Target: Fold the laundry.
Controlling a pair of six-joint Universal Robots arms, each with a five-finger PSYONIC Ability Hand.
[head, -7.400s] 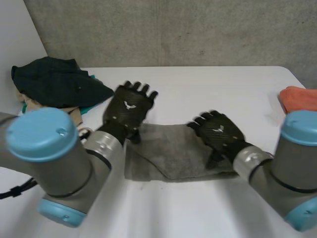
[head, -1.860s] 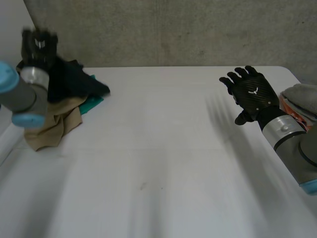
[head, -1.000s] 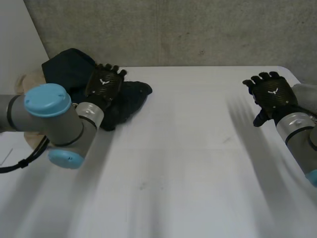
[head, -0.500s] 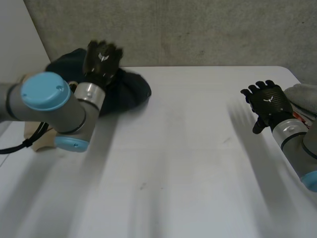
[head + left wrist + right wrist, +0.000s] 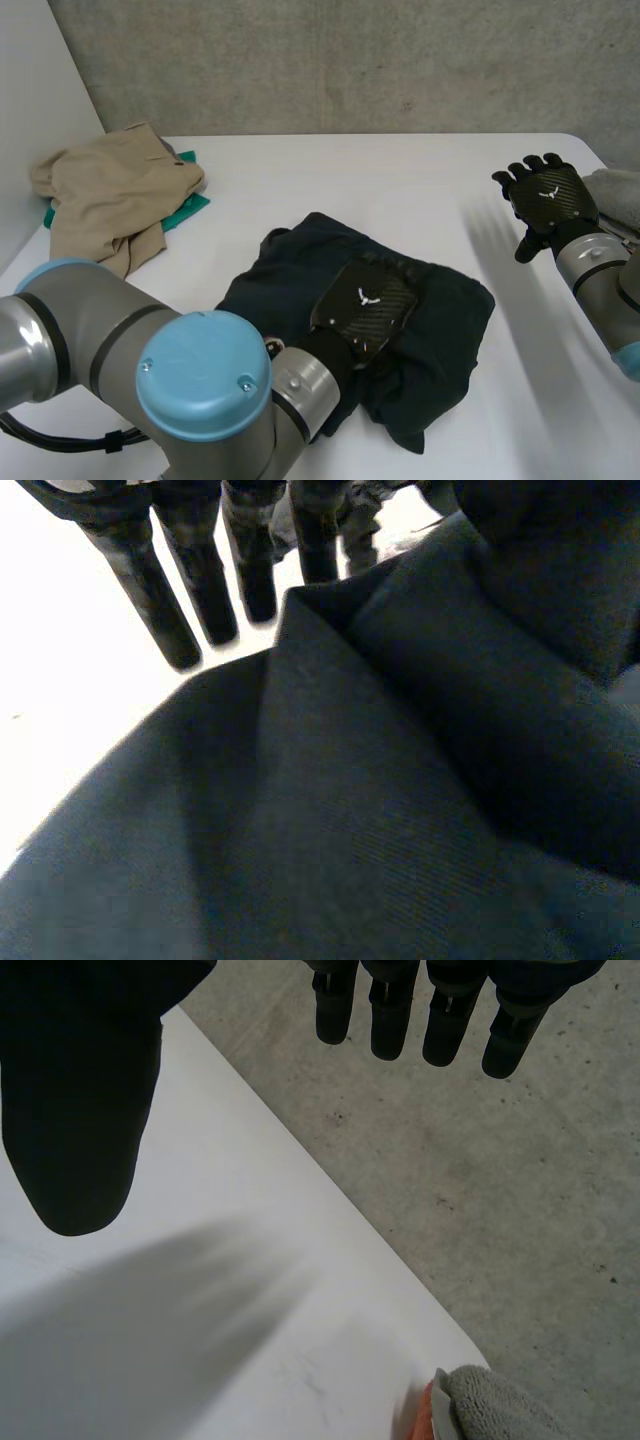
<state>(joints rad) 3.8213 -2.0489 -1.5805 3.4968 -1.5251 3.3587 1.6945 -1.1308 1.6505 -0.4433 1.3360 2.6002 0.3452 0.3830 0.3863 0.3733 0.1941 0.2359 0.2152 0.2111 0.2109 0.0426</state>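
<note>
1. Moving palm-down over a dark navy garment (image 5: 300, 265), the robot's left hand (image 5: 362, 308) is near the middle of the heap. The heap sits toward the front edge of the white table (image 5: 330, 170).
2. The left wrist view shows that hand's fingers (image 5: 252, 570) straight and released, reaching past a raised fold of the cloth (image 5: 350, 810) to the bare tabletop. They grasp nothing.
3. The dark navy garment is a soft, matte weave with a fine ribbed grain, bunched into thick rounded folds and ridges.
4. Its outline is a lumpy, irregular patch, wider than it is deep. The long spread runs roughly along the table's front edge, and one pointed flap droops toward that edge.
5. The right hand (image 5: 545, 195) hovers near the table's right edge, black and glossy with a carbon-fibre pattern on its back.
6. Its fingers (image 5: 390, 1020) are extended and loose, the thumb held apart, with nothing between them.
7. A rumpled tan garment (image 5: 110, 185) is piled at the back left corner over a teal cloth (image 5: 185, 208).
8. A nubby grey towel (image 5: 615, 188) sits at the right edge, well apart from the dark heap.
9. A rough concrete wall (image 5: 350, 60) rises behind the table.
</note>
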